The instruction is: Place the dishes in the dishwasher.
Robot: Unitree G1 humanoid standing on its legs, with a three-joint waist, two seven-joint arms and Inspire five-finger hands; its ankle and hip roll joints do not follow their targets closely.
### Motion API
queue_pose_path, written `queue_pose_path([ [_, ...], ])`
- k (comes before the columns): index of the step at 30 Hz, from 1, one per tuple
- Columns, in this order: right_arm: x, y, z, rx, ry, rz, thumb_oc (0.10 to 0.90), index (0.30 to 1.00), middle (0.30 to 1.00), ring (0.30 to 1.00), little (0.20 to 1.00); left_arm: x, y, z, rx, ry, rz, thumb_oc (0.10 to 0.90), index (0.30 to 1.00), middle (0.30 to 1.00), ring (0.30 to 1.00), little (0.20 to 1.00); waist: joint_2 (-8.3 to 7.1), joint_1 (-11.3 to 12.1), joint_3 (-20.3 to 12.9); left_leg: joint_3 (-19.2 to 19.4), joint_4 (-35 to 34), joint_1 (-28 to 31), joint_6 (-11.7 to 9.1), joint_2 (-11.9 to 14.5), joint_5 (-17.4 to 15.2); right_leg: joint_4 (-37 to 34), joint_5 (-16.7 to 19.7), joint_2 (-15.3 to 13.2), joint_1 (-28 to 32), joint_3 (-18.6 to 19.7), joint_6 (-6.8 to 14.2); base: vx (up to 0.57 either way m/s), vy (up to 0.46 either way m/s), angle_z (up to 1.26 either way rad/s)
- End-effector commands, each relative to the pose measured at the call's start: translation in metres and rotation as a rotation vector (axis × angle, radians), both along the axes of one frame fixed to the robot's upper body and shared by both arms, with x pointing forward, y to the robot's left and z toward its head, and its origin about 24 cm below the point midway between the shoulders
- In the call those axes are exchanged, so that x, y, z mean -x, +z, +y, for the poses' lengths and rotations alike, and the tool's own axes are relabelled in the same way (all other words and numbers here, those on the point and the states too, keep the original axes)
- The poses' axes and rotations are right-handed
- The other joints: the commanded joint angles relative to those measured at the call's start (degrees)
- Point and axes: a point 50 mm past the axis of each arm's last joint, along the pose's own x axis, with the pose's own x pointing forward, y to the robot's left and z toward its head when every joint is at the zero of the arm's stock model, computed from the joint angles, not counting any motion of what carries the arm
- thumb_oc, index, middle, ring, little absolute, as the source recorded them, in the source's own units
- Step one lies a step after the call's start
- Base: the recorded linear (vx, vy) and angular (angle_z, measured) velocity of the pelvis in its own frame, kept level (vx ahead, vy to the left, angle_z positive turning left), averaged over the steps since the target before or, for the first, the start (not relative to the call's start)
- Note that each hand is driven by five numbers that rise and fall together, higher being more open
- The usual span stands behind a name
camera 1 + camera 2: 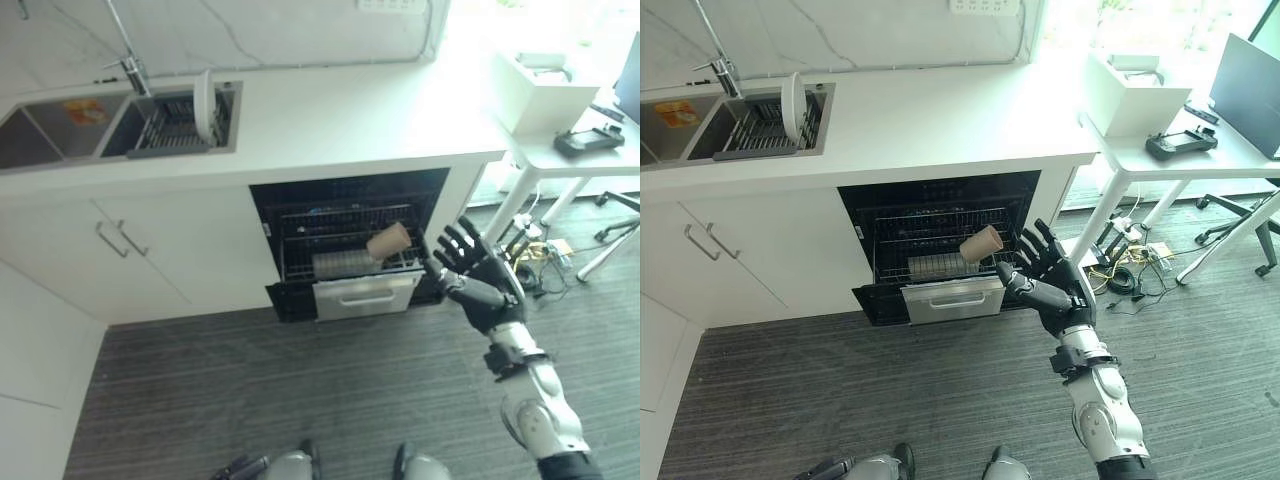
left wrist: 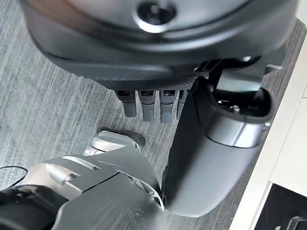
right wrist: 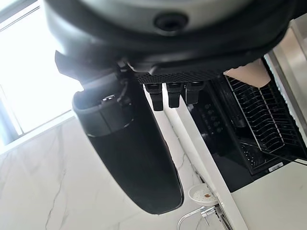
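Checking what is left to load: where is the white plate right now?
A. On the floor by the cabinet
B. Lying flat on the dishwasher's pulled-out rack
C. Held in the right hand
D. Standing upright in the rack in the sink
D: the white plate stands on edge in the dark rack set in the sink, up on the counter.

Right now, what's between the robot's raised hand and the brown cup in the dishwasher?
Nothing: both eye views show a bare gap between the right hand and the cup.
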Motion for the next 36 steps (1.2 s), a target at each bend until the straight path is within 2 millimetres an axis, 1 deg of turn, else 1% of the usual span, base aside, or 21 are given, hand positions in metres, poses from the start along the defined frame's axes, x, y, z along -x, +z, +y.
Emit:
queue_pose_path([
  [1,-0.015,0.064,-0.011,0.062,-0.027,-0.292,0.8,0.9,0.9,0.9,0.9,0.001,-0.005,-0.02,0.047,-0.106,0.035,0.8,0.9,0.9,0.9,0.9,-2.46,-0.4,3.4,-0.9,8.6,2.6,-2.1,-1.6,-1.2,-2.5,-4.8,2.8,6.9,-0.2,-2.1,0.05,0.05,-0.06],
  [2,-0.016,0.065,-0.014,0.062,-0.034,-0.294,0.8,0.9,0.9,0.9,0.9,0.001,-0.005,-0.02,0.045,-0.118,0.032,0.8,0.9,0.9,0.9,0.9,-2.37,-0.3,3.9,-1.6,10.4,1.7,-2.5,-1.2,-0.4,-2.5,-4.7,3.0,7.1,0.1,-2.3,0.07,0.251,-0.04],
  [3,-0.018,0.066,-0.016,0.064,-0.037,-0.3,0.8,0.9,0.9,0.9,0.9,0.002,-0.005,-0.02,0.049,-0.12,0.027,0.8,0.9,0.9,0.9,0.9,-1.85,-0.3,4.1,-3.1,8.0,1.0,-3.1,0.3,1.9,-2.5,-4.5,3.4,6.9,1.1,-2.1,0.06,0.254,0.05],
  [4,-0.018,0.066,-0.016,0.065,-0.037,-0.301,0.8,0.9,0.9,0.9,0.9,0.003,-0.005,-0.02,0.049,-0.119,0.027,0.8,0.9,0.9,0.9,0.9,-1.83,-0.2,4.2,-3.1,7.5,1.2,-3.2,0.3,2.1,-2.5,-4.5,3.4,7.0,1.2,-2.1,0.1,0.508,-0.01],
  [6,-0.019,0.072,-0.019,0.073,-0.035,-0.313,0.8,0.9,0.9,0.9,0.9,0.002,-0.005,-0.02,0.064,-0.105,0.017,0.8,0.9,0.9,0.9,0.9,0.56,-0.8,4.1,-5.4,4.4,-0.1,-4.9,6.2,2.6,-2.5,-4.4,3.9,6.7,1.7,-0.7,0.12,0.673,-0.21],
  [7,-0.016,0.075,-0.023,0.086,-0.053,-0.319,0.8,0.9,0.9,0.9,0.9,0.001,-0.005,-0.02,0.07,-0.118,0.016,0.8,0.9,0.9,0.9,0.9,2.22,-1.5,4.2,-7.3,4.4,-4.1,-7.2,11.7,5.1,-2.5,-5.1,3.7,7.2,1.9,-0.1,0.15,0.74,-0.3],
  [8,-0.015,0.076,-0.027,0.088,-0.072,-0.323,0.8,0.9,0.9,0.9,0.9,0.002,-0.006,-0.02,0.067,-0.132,0.02,0.8,0.9,0.9,0.9,0.9,2.47,-1.7,4.3,-7.6,4.4,-5.2,-7.4,12.8,5.1,-2.5,-5.2,3.0,7.6,2.0,0.3,0.26,1.018,-0.04],
  [9,-0.01,0.077,-0.035,0.077,-0.122,-0.323,0.8,0.9,0.9,0.9,0.9,0.002,-0.007,-0.023,0.059,-0.169,0.034,0.8,0.9,0.9,0.9,0.9,2.43,-2.0,4.0,-7.6,4.4,-4.4,-6.6,11.3,1.6,-2.5,-4.4,0.4,8.6,2.0,1.9,0.2,0.701,0.06],
  [12,-0.005,0.075,-0.039,0.058,-0.164,-0.316,0.8,0.9,0.9,0.9,0.9,0.001,-0.007,-0.023,0.046,-0.172,0.042,0.8,0.9,0.9,0.9,0.9,2.33,-1.7,3.9,-8.0,4.4,-3.8,-4.6,8.3,0.0,-2.5,-4.0,-1.3,10.9,2.3,2.6,0.18,0.51,0.23],
  [14,-0.001,0.07,-0.042,0.037,-0.187,-0.306,0.8,0.9,0.9,0.9,0.9,-0.002,-0.006,-0.02,0.031,-0.148,0.05,0.8,0.9,0.9,0.9,0.9,2.33,-1.2,3.7,-8.0,4.4,-2.8,-1.9,5.1,-1.7,-2.3,-0.3,-3.2,13.2,1.5,2.3,0.2,0.457,0.35],
  [17,-0.001,0.067,-0.038,0.037,-0.168,-0.308,0.8,0.9,0.9,0.9,0.9,0.004,-0.006,-0.015,-0.001,-0.112,0.071,0.8,0.9,0.9,0.9,0.9,2.37,0.3,4.2,-5.8,4.4,0.0,1.3,1.2,-4.3,7.9,6.2,-7.9,10.3,-1.4,2.1,0.14,0.409,0.29],
  [19,-0.003,0.067,-0.036,0.029,-0.152,-0.313,0.8,0.9,0.9,0.9,0.9,0.008,-0.006,-0.011,-0.015,-0.093,0.078,0.8,0.9,0.9,0.9,0.9,2.73,0.8,4.4,-4.6,4.4,0.7,2.1,1.0,-5.3,12.1,7.0,-7.8,7.7,-2.0,2.3,0.07,0.245,-0.52],
  [20,-0.005,0.071,-0.035,0.019,-0.142,-0.32,0.8,0.9,0.9,0.9,0.9,0.007,-0.004,-0.004,-0.03,-0.082,0.073,0.8,0.9,0.9,0.9,0.9,2.88,0.5,4.5,-4.9,4.4,0.5,2.5,0.5,-6.1,11.3,4.1,-1.5,6.0,-2.6,1.8,0.07,0.126,-0.6],
  [22,-0.006,0.073,-0.034,0.017,-0.136,-0.323,0.8,0.9,0.9,0.9,0.9,0.002,-0.001,0.001,-0.033,-0.069,0.054,0.8,0.9,0.9,0.9,0.9,2.38,-0.4,4.4,-5.7,4.4,0.6,2.8,-1.0,-7.1,8.1,2.7,4.7,4.5,-2.9,1.6,0.11,0.079,-0.18],
  [23,-0.007,0.077,-0.034,0.025,-0.13,-0.334,0.8,0.9,0.9,0.9,0.9,-0.007,0.003,0.005,-0.032,-0.067,0.016,0.8,0.9,0.9,0.9,0.9,1.26,-1.2,4.6,-6.7,4.4,1.3,3.0,-3.7,-8.2,1.7,3.1,9.8,2.9,-3.6,1.2,0.11,0.038,0.13],
  [25,-0.008,0.08,-0.036,0.037,-0.135,-0.35,0.8,0.9,0.9,0.9,0.9,-0.013,0.006,0.008,-0.036,-0.079,-0.013,0.8,0.9,0.9,0.9,0.9,0.95,-1.8,4.9,-7.5,4.4,2.0,3.3,-5.6,-8.7,-1.8,4.0,11.0,1.7,-3.2,0.7,0.12,0.002,0.67],
  [26,-0.008,0.083,-0.041,0.035,-0.152,-0.358,0.8,0.9,0.9,0.9,0.9,-0.015,0.006,0.009,-0.036,-0.087,-0.016,0.8,0.9,0.9,0.9,0.9,0.71,-2.3,4.7,-8.1,4.4,1.5,3.1,-6.5,-8.2,-2.5,1.6,12.2,1.4,-2.0,-0.6,0.09,-0.041,0.71],
  [29,-0.006,0.084,-0.041,0.042,-0.155,-0.375,0.8,0.9,0.9,0.9,0.9,-0.011,0.003,0.0,-0.037,-0.157,-0.023,0.8,0.9,0.9,0.9,0.9,-0.65,-2.1,4.0,-3.9,4.4,4.4,2.0,-7.4,-8.2,-2.5,-2.0,9.5,2.1,-3.3,-1.7,0.12,-0.049,0.75],
  [30,-0.006,0.084,-0.042,0.055,-0.171,-0.373,0.8,0.9,0.9,0.9,0.9,-0.013,0.002,-0.006,-0.026,-0.167,-0.023,0.8,0.9,0.9,0.9,0.9,-1.86,-1.4,4.4,-3.1,6.9,5.5,0.3,-8.5,-3.0,-2.5,-2.8,7.8,3.7,-3.3,-2.7,0.18,-0.045,0.19],
  [33,-0.007,0.084,-0.04,0.057,-0.187,-0.38,0.8,0.9,0.9,0.9,0.9,-0.013,0.001,-0.008,-0.015,-0.166,-0.009,0.8,0.9,0.9,0.9,0.9,-2.22,-1.1,5.1,-3.0,10.0,1.7,-0.7,-6.3,-1.0,-2.5,-3.2,7.4,4.6,-2.5,-3.1,0.07,0.013,0.12],
  [36,-0.009,0.084,-0.036,0.059,-0.18,-0.38,0.8,0.9,0.9,0.9,0.9,-0.009,-0.001,-0.009,-0.01,-0.16,0.016,0.8,0.9,0.9,0.9,0.9,-1.97,-1.1,5.0,-2.4,4.4,1.6,-1.1,-3.1,-0.1,-2.5,-3.8,7.7,5.2,-1.5,-2.5,0.13,0.149,0.12],
])
